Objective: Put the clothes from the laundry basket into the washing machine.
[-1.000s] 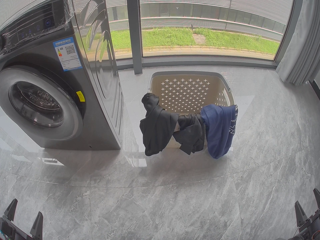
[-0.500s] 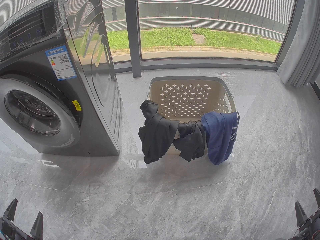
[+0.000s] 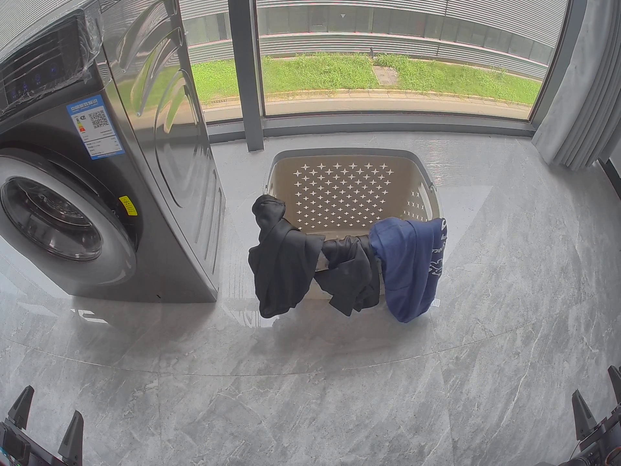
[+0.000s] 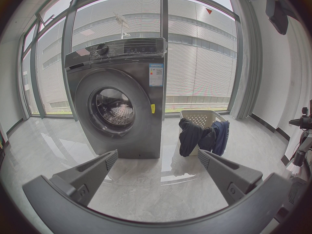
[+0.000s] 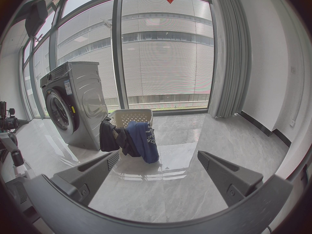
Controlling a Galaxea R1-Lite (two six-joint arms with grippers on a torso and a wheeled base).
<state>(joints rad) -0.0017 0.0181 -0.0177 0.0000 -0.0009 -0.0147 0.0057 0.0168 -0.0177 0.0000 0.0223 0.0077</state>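
A beige laundry basket (image 3: 349, 186) stands on the floor by the window. Over its near rim hang a black garment (image 3: 284, 266), a second dark piece (image 3: 349, 276) and a blue garment (image 3: 407, 263). The grey washing machine (image 3: 97, 156) stands to the basket's left with its round door (image 3: 55, 218) closed. My left gripper (image 3: 46, 415) is open and low at the near left, far from the basket. My right gripper (image 3: 598, 396) is open at the near right. The wrist views show the basket (image 4: 203, 119) (image 5: 131, 117), the machine (image 4: 120, 98) (image 5: 73, 98), and empty open grippers (image 4: 157, 156) (image 5: 157, 156).
A glass window wall (image 3: 401, 40) runs behind the basket, with a grey pillar (image 3: 242, 53) beside the machine. A curtain (image 3: 582, 92) hangs at the far right. Grey marble floor (image 3: 310, 389) lies open between me and the basket.
The whole head view has shifted: machine and basket sit further left and slightly lower than a second ago, so the camera moved. Both grippers hold the same place, open.
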